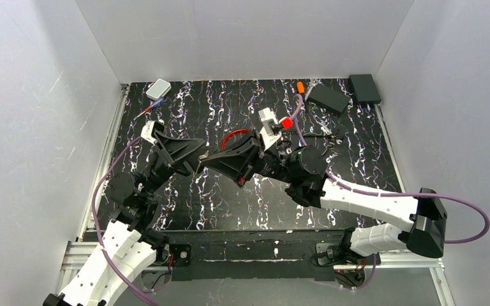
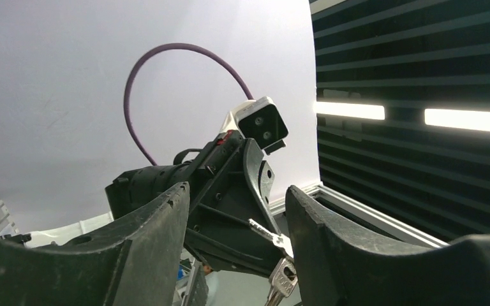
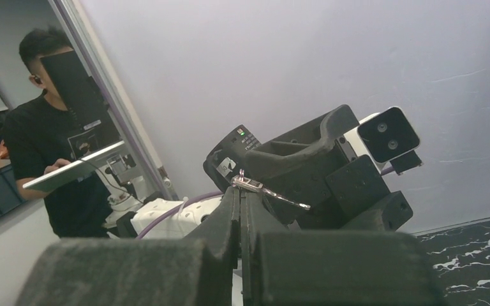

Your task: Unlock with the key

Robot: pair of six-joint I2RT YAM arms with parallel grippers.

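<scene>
Both grippers meet in mid-air above the middle of the table. My right gripper [image 3: 240, 191] is shut, and a silver key [image 3: 269, 190] sticks out sideways from its fingertips. From the left wrist, that key [image 2: 269, 233] shows between the spread fingers of my open left gripper [image 2: 237, 189], close to the right-hand finger [image 2: 319, 229]. A second key [image 2: 284, 278] dangles below it. Seen from above, the left gripper [image 1: 194, 153] faces the right gripper [image 1: 215, 159] tip to tip. A red loop [image 1: 233, 135] lies on the table behind the right arm.
A white box [image 1: 159, 88] and a pen [image 1: 149, 109] lie at the back left. Two black boxes [image 1: 328, 98] [image 1: 364, 88] and an orange item [image 1: 300, 86] sit at the back right. White walls close in three sides. A person [image 3: 41, 134] stands beyond the left wall.
</scene>
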